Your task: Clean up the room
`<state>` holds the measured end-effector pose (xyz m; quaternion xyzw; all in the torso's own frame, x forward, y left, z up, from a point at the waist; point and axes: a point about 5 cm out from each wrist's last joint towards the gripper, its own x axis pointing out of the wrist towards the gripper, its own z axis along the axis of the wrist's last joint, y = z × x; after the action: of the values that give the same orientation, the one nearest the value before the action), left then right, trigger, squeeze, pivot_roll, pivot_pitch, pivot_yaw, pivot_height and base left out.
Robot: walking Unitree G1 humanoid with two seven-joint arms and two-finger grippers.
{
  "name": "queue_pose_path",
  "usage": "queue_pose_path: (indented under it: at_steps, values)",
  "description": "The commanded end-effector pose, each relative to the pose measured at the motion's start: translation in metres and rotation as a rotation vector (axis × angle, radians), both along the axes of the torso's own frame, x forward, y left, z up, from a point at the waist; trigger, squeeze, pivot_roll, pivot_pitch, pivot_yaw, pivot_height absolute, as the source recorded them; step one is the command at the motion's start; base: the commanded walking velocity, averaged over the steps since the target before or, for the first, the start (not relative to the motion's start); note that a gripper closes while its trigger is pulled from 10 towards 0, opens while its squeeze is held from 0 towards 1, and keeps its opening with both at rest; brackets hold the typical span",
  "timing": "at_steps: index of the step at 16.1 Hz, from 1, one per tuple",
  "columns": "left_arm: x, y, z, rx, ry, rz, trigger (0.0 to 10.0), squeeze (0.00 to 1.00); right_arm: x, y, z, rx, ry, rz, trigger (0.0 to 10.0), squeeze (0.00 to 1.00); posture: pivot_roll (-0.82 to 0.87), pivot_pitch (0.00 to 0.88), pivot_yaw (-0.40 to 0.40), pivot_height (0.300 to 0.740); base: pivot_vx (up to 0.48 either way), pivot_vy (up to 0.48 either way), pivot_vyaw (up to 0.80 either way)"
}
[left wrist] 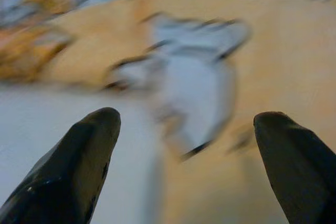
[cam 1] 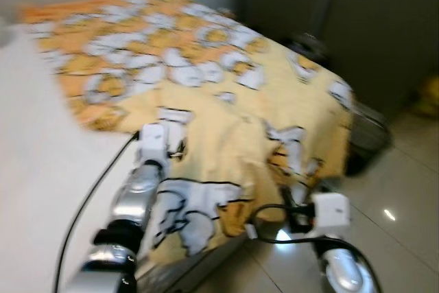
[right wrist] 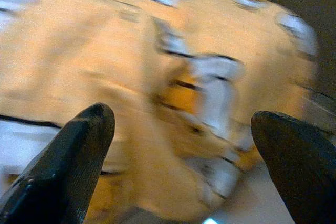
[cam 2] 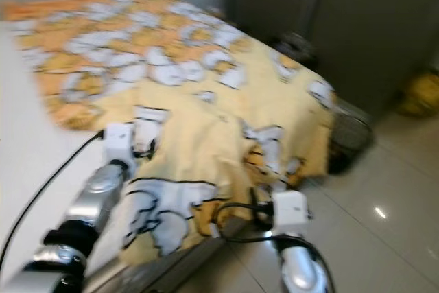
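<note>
mostly the bed (cam 1: 41, 169) takes up the scene, its white sheet bare on the robot's left and a yellow blanket (cam 1: 226, 94) with white and orange cartoon prints spread across the rest, rumpled and hanging over the near corner toward the floor (cam 1: 398, 197). the floor is pale glossy tile with a bright glint on it. behind the bed stand dark cabinet doors (cam 1: 343, 18), and a dark round thing lies at the far edge of the blanket, too blurred to name. a yellow object (cam 1: 429, 97) sits on the floor far to the right, also blurred.

the left arm reaches over the bed, and the left tool (left wrist: 186, 124) hangs above the line where blanket meets white sheet, its fingers (left wrist: 79, 166) spread wide apart with nothing between them. the right arm is lower, by the bed's near corner above the tile, and the right tool (right wrist: 184, 124) faces the drooping blanket corner, its fingers (right wrist: 68, 166) likewise wide apart and holding nothing
</note>
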<state>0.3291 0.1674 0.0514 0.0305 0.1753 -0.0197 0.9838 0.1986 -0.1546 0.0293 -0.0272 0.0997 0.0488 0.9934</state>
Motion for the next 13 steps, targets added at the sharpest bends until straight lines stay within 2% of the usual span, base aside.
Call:
queue_pose_path:
  at_steps: [1, 3, 4, 6, 10, 11, 13]
  values:
    - [0.000, -0.004, -0.010, 0.018, 0.117, -0.035, 10.0, 0.00, -0.001, -0.002, -0.002, -0.017, 0.019, 0.006, 10.0, 0.00, -0.08, 0.000, 0.037, 0.740, 0.000, 0.000, 0.73]
    - [-0.014, 0.001, -0.033, 0.039, 0.299, -0.071, 10.0, 0.00, -0.005, -0.003, -0.008, -0.027, 0.062, 0.009, 10.0, 0.00, -0.09, 0.000, 0.032, 0.740, 0.000, 0.000, 0.59]
    - [-0.018, 0.001, -0.036, 0.010, 0.299, -0.106, 10.0, 0.00, -0.011, -0.005, -0.010, -0.026, 0.087, 0.018, 10.0, 0.00, -0.10, 0.000, 0.030, 0.740, 0.000, 0.000, 0.00]
    - [-0.020, -0.001, -0.037, 0.012, 0.292, -0.131, 10.0, 0.00, -0.013, -0.006, -0.011, -0.027, 0.093, 0.019, 10.0, 0.00, -0.09, 0.000, 0.028, 0.740, 0.000, 0.000, 0.00]
    - [-0.024, -0.011, -0.035, 0.014, 0.187, -0.153, 10.0, 0.00, -0.017, 0.000, -0.015, -0.019, 0.112, 0.059, 10.0, 0.00, -0.08, 0.020, 0.017, 0.740, 0.000, 0.000, 0.00]
    - [-0.026, -0.014, -0.035, 0.024, 0.165, -0.170, 10.0, 0.00, -0.018, 0.003, -0.015, -0.007, 0.118, 0.097, 10.0, 0.00, -0.08, 0.025, 0.016, 0.740, 0.000, 0.000, 0.00]
    - [-0.036, -0.019, -0.041, 0.034, 0.177, -0.205, 10.0, 0.00, -0.028, 0.009, -0.025, 0.013, 0.195, 0.185, 10.0, 0.00, -0.08, 0.031, 0.016, 0.740, 0.000, 0.000, 0.00]
